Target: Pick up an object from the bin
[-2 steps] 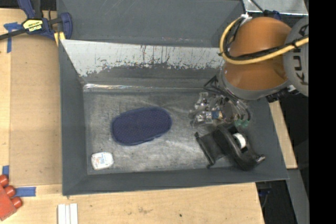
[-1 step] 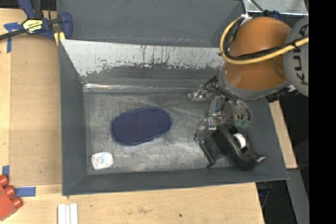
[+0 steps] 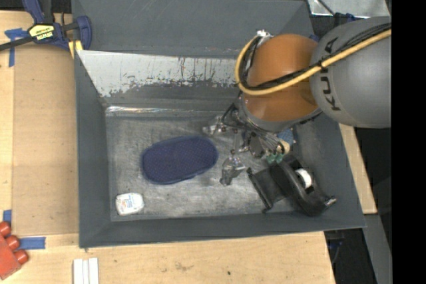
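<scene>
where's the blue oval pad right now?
In the camera view, the blue oval pad lies mid-floor, just left of the gripper; a small white packet sits below-left of it.

The floor of the bin [image 3: 90,163] lies bare along the back wall and down the left side. A dark blue oval pad [image 3: 178,159] takes the middle, and a small white packet [image 3: 130,203] sits in the front-left corner (well apart from the pad). A black boxy thing [image 3: 293,188] blocks the front-right corner, just beside the hand [image 3: 231,168], with the orange-covered wrist [image 3: 279,80] hanging over the right part.
</scene>
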`<state>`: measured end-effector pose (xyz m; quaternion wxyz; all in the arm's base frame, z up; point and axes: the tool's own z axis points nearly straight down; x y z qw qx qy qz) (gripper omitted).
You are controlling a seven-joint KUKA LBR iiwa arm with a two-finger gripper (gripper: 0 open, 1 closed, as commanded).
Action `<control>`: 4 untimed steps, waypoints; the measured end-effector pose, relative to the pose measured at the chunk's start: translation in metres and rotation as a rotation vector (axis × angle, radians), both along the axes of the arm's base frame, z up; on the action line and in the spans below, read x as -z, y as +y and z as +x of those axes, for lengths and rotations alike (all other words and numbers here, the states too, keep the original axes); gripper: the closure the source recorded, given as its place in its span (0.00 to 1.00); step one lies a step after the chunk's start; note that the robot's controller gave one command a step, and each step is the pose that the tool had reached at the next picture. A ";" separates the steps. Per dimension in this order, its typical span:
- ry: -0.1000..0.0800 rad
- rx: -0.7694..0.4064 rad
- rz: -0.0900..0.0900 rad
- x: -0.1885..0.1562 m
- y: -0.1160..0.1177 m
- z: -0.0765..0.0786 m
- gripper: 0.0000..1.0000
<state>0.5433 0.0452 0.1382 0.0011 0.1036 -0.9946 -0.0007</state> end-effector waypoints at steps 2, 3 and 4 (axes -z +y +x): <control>-0.023 -0.001 0.003 0.062 0.035 0.054 1.00; -0.020 0.028 0.000 0.062 0.073 0.036 1.00; -0.015 -0.017 0.002 -0.090 0.093 0.037 1.00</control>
